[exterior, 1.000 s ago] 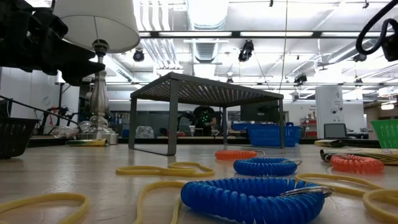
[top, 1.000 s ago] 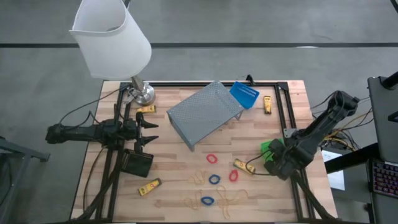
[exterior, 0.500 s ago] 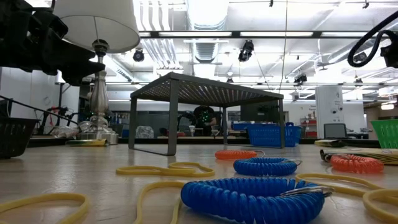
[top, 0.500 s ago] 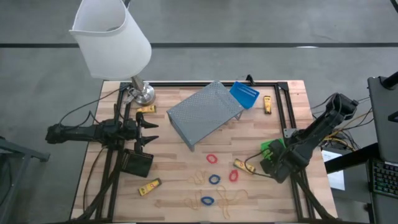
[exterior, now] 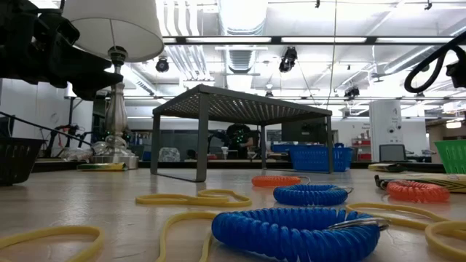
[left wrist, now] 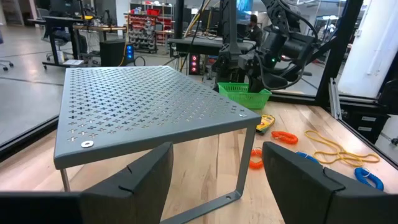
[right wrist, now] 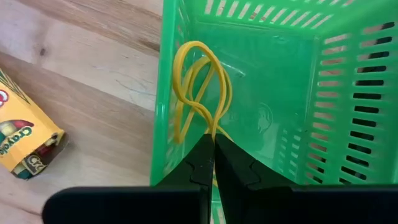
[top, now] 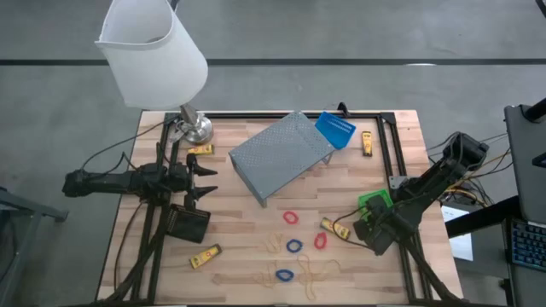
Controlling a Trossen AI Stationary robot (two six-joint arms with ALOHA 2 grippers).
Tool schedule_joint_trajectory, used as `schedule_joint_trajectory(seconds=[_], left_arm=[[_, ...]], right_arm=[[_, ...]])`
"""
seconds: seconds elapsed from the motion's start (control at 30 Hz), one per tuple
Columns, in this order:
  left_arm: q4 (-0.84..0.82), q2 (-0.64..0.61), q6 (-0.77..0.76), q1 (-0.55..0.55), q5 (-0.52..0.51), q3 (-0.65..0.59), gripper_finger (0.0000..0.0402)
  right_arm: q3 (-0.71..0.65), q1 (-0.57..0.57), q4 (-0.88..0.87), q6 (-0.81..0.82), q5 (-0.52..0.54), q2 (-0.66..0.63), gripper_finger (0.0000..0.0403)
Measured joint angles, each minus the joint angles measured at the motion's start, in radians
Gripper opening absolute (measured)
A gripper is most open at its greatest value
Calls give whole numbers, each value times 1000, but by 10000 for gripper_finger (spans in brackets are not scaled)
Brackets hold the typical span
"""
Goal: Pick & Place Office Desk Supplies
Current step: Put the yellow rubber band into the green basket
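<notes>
Yellow rubber band [right wrist: 198, 93] pinched between jaws

Wooden worktop [top: 256, 217], slatted. Upper left: lamp base [top: 195, 128]. Centre: grey perforated metal stand [top: 280, 156]. Upper right: blue bin [top: 334, 130]. Right: green bin [top: 373, 202]. Left: black bin [top: 188, 223]. Yellow crayon boxes [top: 205, 256] scattered. Lower centre: red coil loops [top: 292, 217], blue coil loops [top: 284, 275], yellow rubber bands [top: 317, 275].

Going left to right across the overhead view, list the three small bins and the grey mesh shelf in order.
black bin → grey mesh shelf → blue bin → green bin, which has the right gripper down inside it, shut on a yellow rubber band.
</notes>
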Motion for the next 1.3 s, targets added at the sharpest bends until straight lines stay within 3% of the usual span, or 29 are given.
schedule_joint_trajectory(seconds=[0.27, 0.73, 1.0, 1.3], left_arm=[[0, 0, 0, 0, 0, 0, 253], [0, 0, 0, 0, 0, 0, 253], [0, 0, 0, 0, 0, 0, 253], [0, 0, 0, 0, 0, 0, 253]], right_arm=[[0, 0, 2, -12, 1, -18, 18], [0, 0, 2, -25, 0, -22, 130], [25, 0, -41, -74, 0, -31, 124], [194, 0, -274, -136, 10, -58, 109]])
